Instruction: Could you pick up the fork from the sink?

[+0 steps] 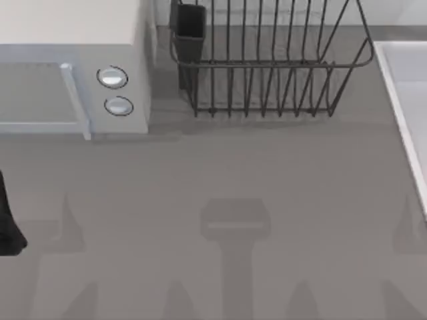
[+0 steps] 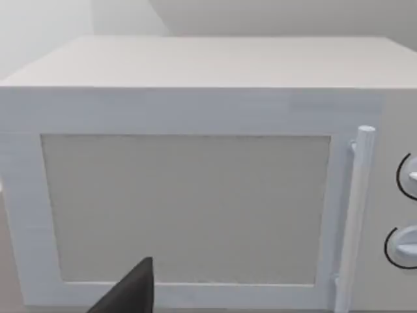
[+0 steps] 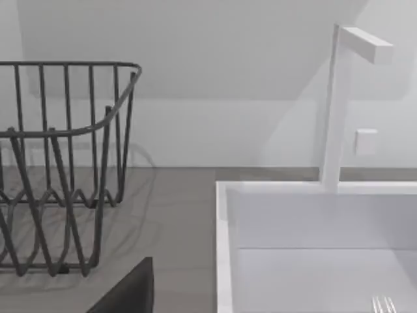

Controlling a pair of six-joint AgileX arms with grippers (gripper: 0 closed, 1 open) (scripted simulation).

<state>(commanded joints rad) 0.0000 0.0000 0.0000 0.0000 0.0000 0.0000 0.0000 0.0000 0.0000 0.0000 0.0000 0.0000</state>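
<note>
At the far left edge of the top view a dark piece of the left arm [image 1: 8, 223] sat low over the grey table [image 1: 220, 187], parked; whether its fingers were open or closed could not be told. A single dark finger [image 2: 130, 290] of that arm showed in the left wrist view, pointing toward the white microwave [image 1: 73, 67], which stood at the table's back left with its door handle [image 2: 355, 208] and two round knobs [image 1: 115, 90] facing forward. To the right of the microwave, at the back centre, stood the dark wire dish rack [image 1: 267, 67], with a dark cup holder [image 1: 189, 30] at its left end. Further right, the sink [image 1: 403, 100] ran along the table's right edge, its pale raised rim partly in view. In the right wrist view one dark finger [image 3: 127, 290] appeared near the rack, and whether the right gripper was open or closed could not be told either. There a white faucet [image 3: 339, 104] rose behind the basin, and the silver tines of the fork [image 3: 383, 304] lay inside the sink on its floor.
</note>
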